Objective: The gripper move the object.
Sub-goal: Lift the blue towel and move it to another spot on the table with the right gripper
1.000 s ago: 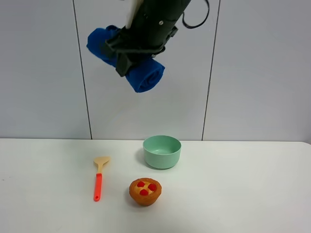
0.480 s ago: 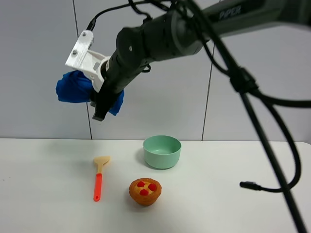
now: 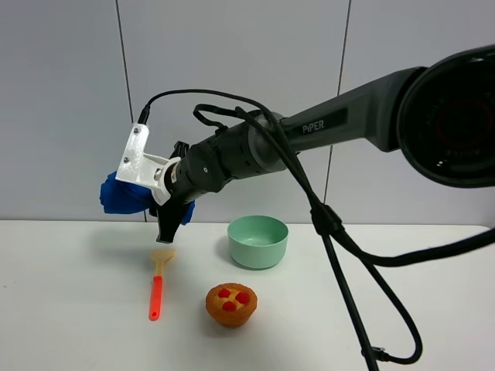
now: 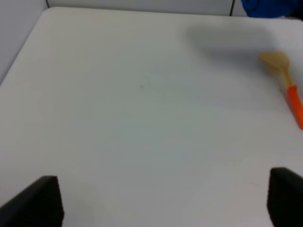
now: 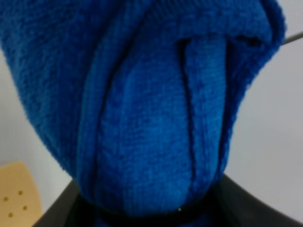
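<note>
Grey panelled wall, white bench (image 3: 69, 263). Blue rolled towel (image 3: 121, 197), clamped in right jaws, is coming down from frame top to left of centre, above the spatula (image 3: 157, 284); set-down seemingly nearing. Empty left jaws are gaping wide.

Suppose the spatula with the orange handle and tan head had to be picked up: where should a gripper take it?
Probably mid-handle, coming straight down from above with the jaws across the narrow width. The orange-handled, tan-headed spatula lies flat on the white table, so a side approach would find no gap beneath it.
</note>
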{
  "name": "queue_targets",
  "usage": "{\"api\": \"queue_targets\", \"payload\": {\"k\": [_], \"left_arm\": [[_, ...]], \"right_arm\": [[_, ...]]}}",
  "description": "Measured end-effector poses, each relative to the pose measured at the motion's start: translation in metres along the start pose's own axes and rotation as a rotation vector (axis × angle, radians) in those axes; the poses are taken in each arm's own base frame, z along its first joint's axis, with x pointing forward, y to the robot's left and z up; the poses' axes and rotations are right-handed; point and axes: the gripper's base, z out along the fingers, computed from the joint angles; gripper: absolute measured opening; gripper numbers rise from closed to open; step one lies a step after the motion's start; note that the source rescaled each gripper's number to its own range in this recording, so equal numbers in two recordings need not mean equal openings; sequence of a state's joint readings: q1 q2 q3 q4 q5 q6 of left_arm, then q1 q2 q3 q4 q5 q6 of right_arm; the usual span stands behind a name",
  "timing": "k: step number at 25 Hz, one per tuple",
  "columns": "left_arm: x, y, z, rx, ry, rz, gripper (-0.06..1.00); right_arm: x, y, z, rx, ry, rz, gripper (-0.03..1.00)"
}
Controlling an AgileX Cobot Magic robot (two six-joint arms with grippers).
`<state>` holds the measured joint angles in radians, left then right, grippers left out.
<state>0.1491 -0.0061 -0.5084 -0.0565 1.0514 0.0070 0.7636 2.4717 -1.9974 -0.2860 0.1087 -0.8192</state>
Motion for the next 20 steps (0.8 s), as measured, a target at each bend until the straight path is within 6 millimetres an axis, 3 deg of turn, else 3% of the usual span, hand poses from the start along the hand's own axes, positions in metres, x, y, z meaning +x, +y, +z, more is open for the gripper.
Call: {"api": "queue_targets", "payload": {"k": [3, 10, 20], "left_arm": [[0.0, 0.0, 0.0, 0.0, 0.0, 0.0, 1.0], [0.0, 0.0, 0.0, 0.0, 0.0, 0.0, 1.0], [0.0, 0.0, 0.0, 0.0, 0.0, 0.001, 1.0]], "right_arm": [[0.005, -0.005, 0.0, 0.024, -0.007, 0.002, 0.0], [0.047, -0.002, 0.013, 0.03, 0.044, 0.031, 0.0], [0.051, -0.007, 0.015, 0.084, 0.009, 0.06, 0.0]]}}
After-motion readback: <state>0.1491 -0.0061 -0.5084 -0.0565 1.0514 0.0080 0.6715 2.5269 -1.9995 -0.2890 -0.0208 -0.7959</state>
